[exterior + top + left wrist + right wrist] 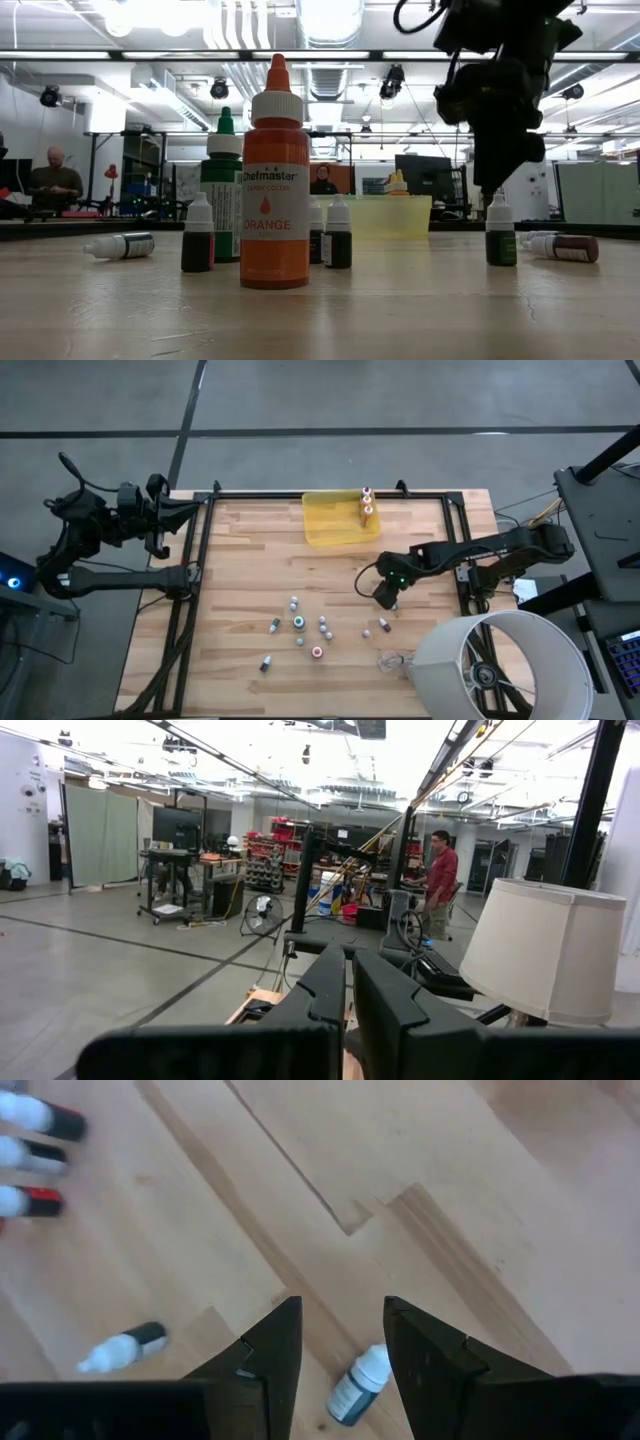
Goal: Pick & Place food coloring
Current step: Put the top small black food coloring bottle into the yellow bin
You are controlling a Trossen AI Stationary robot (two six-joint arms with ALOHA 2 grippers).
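Several tiny food coloring bottles [300, 623] are scattered on the wooden table, some upright and some on their sides. My right gripper [342, 1342] is open and points steeply down just above a small green-bodied bottle with a white cap [358, 1386]. That bottle lies on its side on the table [500, 238], and the fingertips [492, 180] end a little above its cap. Three more bottles [367, 504] stand in the yellow tray [325, 530]. My left gripper [348, 982] is shut and empty, parked off the table's far left corner [188, 510].
A tall orange bottle [275, 180] and a green one [222, 190] stand close to the low camera. Another bottle lies on its side [125, 1348] near my right gripper. A white lampshade [500, 665] and a clear plastic scrap [390, 660] sit at the near right.
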